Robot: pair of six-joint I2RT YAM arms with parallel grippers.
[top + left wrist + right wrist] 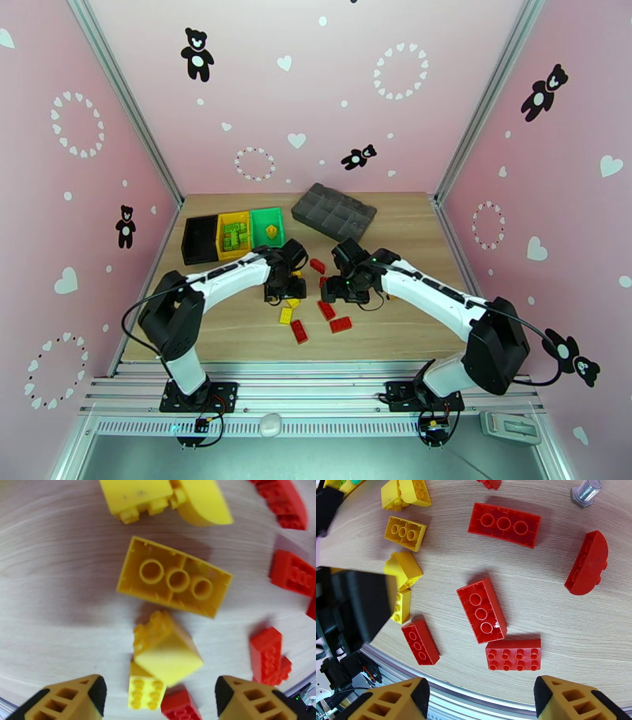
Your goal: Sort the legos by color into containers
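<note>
Loose legos lie on the table between my two grippers. In the left wrist view a yellow brick (173, 576) lies upside down. Nearer me, a sloped yellow piece (166, 653) rests against a small yellow brick (145, 693), and my left gripper (160, 695) hangs open just above them. Below my open right gripper (480, 697) lie red bricks (481, 610) (513, 654) (420, 642) with nothing between its fingers. The black bin (200, 239), the yellow bin (234, 234) holding green legos and the green bin (268, 227) holding a yellow lego stand at the back left.
A dark grey compartment tray (333, 211) sits at the back centre. A silver metal piece (586, 491) lies beyond the red bricks. The table's near edge and metal rail (474, 705) run just under the right gripper. The two grippers hang close together.
</note>
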